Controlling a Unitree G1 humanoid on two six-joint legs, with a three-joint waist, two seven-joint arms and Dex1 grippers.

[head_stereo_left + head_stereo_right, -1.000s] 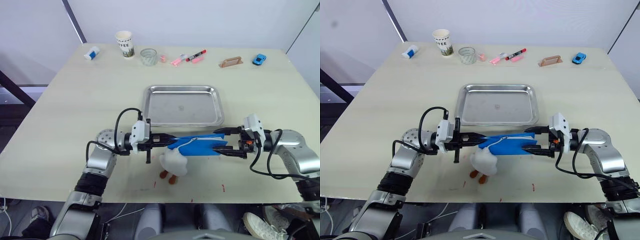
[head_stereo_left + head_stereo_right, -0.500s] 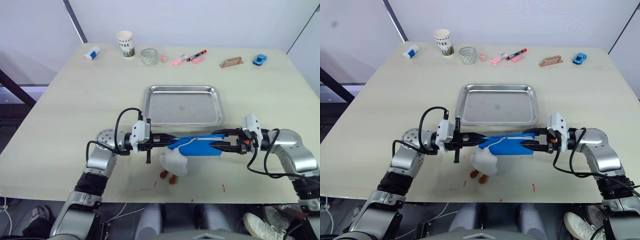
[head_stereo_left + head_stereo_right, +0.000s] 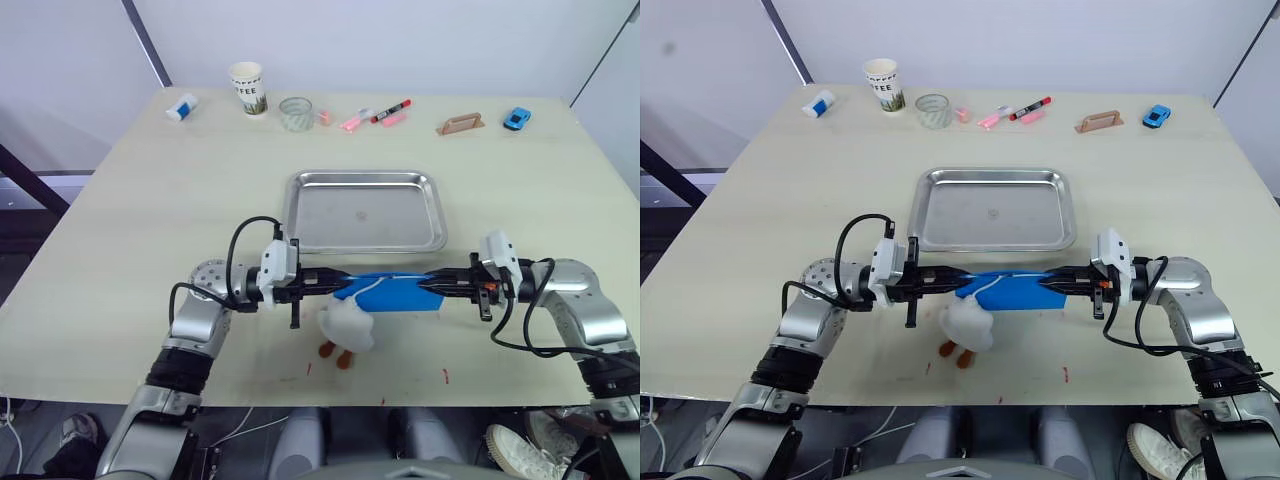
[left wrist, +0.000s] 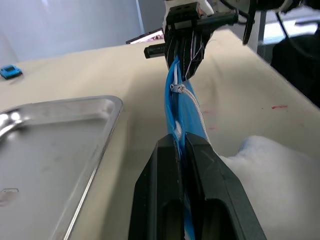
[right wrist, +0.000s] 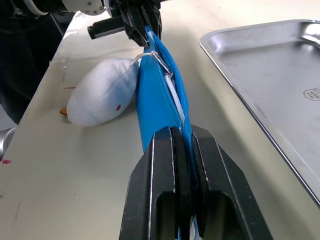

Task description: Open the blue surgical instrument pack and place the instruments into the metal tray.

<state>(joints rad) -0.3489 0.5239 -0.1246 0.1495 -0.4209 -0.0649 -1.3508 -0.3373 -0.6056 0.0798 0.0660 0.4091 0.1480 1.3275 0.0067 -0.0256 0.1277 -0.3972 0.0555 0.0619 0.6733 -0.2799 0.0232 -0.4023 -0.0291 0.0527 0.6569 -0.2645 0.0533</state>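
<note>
The blue surgical instrument pack (image 3: pixel 392 291) hangs edge-up just above the table, in front of the metal tray (image 3: pixel 366 211), which holds nothing. My left gripper (image 3: pixel 338 281) is shut on its left end, and my right gripper (image 3: pixel 432 285) is shut on its right end. In the left wrist view the fingers (image 4: pixel 167 165) pinch the blue fabric (image 4: pixel 182 107), with a white cord and a zip pull along its top edge. The right wrist view has the pack (image 5: pixel 157 95) running away from the clamped fingers (image 5: pixel 162 150). The instruments are hidden.
A white plush duck (image 3: pixel 345 325) lies against the pack's near side. Along the far edge stand a paper cup (image 3: pixel 247 87), a glass (image 3: pixel 297 113), markers (image 3: pixel 376 115), a brown holder (image 3: pixel 461 124), a blue toy car (image 3: pixel 517 119) and a small bottle (image 3: pixel 181 106).
My right gripper's fingers, spread around the pack's right end a second ago, have shut on it. The left gripper and the pack have stayed put.
</note>
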